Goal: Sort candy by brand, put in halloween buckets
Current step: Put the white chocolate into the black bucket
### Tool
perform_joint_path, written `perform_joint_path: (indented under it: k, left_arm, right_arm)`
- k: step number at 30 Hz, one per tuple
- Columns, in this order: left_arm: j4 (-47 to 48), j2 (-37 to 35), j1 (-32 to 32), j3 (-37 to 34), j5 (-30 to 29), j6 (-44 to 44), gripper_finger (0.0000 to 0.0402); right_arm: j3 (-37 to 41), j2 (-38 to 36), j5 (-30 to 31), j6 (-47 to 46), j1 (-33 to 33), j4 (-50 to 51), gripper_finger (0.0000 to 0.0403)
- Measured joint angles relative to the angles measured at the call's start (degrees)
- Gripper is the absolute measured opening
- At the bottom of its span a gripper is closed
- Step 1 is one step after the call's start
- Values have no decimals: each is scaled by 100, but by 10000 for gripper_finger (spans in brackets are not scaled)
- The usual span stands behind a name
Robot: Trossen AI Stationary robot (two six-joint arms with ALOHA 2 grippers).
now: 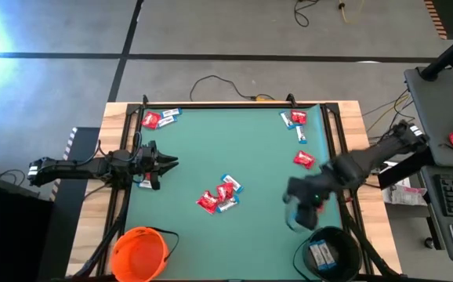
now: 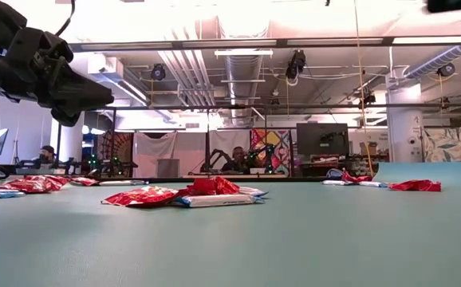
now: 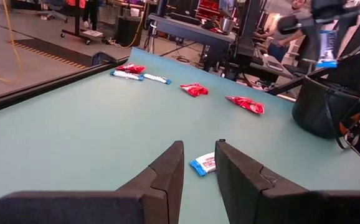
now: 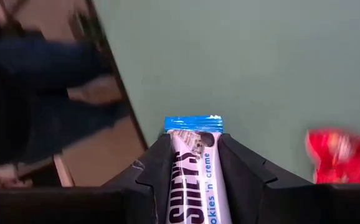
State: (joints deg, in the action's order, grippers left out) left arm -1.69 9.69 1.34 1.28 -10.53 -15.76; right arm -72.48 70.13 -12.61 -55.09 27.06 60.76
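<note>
Green table (image 1: 211, 157) strewn with candy (image 1: 219, 196) — right end effector (image 4: 192, 163) pinching a blue-and-white bar (image 4: 192, 168); left end effector (image 3: 198, 165) slightly spread.

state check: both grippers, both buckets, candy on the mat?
left gripper: open a little, empty, above a blue-and-white candy.
right gripper: shut on a blue-and-white bar, near the black bucket.
black bucket: upright, blue-and-white candy inside.
orange bucket: upright, contents not visible.
loose candy: unsorted, red and blue mixed in clusters on the mat.
</note>
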Motion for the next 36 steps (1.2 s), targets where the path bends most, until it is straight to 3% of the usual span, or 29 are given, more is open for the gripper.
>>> perform_joint_path:
  k: [8, 14, 25, 36]
  left_arm:
    - [2, 2, -1, 0, 0, 0, 76]
    - [2, 2, -2, 0, -2, -1, 76]
    - [2, 2, 0, -1, -1, 0, 76]
    - [1, 9, -1, 0, -1, 1, 76]
  right_arm:
    - [436, 20, -92, -1120, 1681, 33, 113]
    - [1039, 129, 218, -2062, 2481, -466, 109]
    - [1835, 1106, 216, -2912, 2856, -1529, 117]
    - [1610, 1447, 374, -3247, 2858, -1400, 159]
